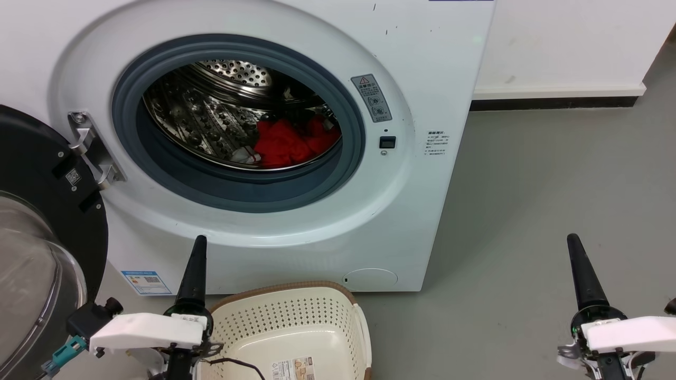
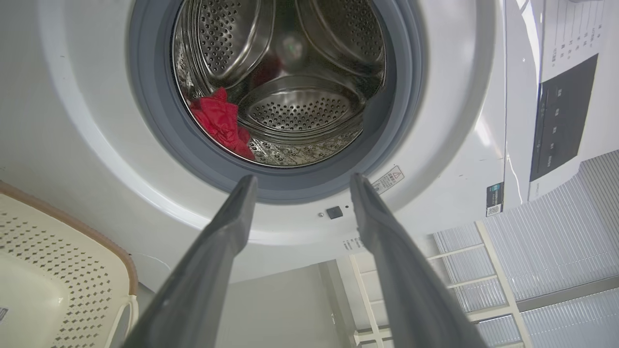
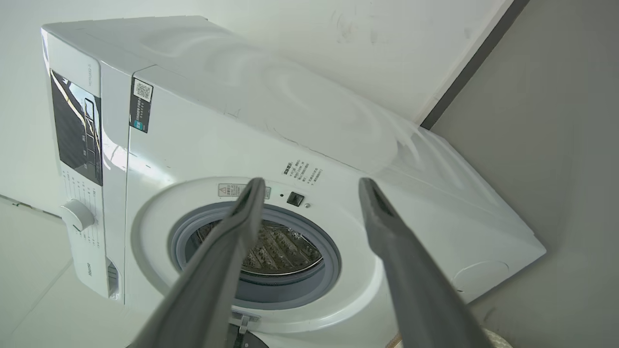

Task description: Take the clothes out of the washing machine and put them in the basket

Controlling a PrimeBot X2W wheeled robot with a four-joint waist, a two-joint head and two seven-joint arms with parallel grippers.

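The washing machine (image 1: 296, 232) is seen with its door (image 1: 31, 174) swung wide open at the machine's left side. The clothes (image 1: 288, 142) are seen as a red heap low down in the drum (image 1: 211, 116), inside the machine and behind the grey seal (image 1: 237, 195). The basket (image 1: 285, 316) is set on the floor (image 1: 528, 211) right in front of the machine, under the round opening. No red cloth is seen in the part of the basket that shows, and the paper label (image 1: 293, 368) on its bottom can be read as bare. So the job is judged to be at its very start: the door is open, but nothing has been taken out yet. The left gripper (image 2: 303, 181) is held in front of the machine, below the opening and just beside the basket. Its fingers are spread apart and nothing is held between them. The right gripper (image 3: 312, 181) is held off to the right of the machine's front, with its fingers apart too and nothing in them. All the clothes are left to be grabbed, lifted out and dropped in the basket.
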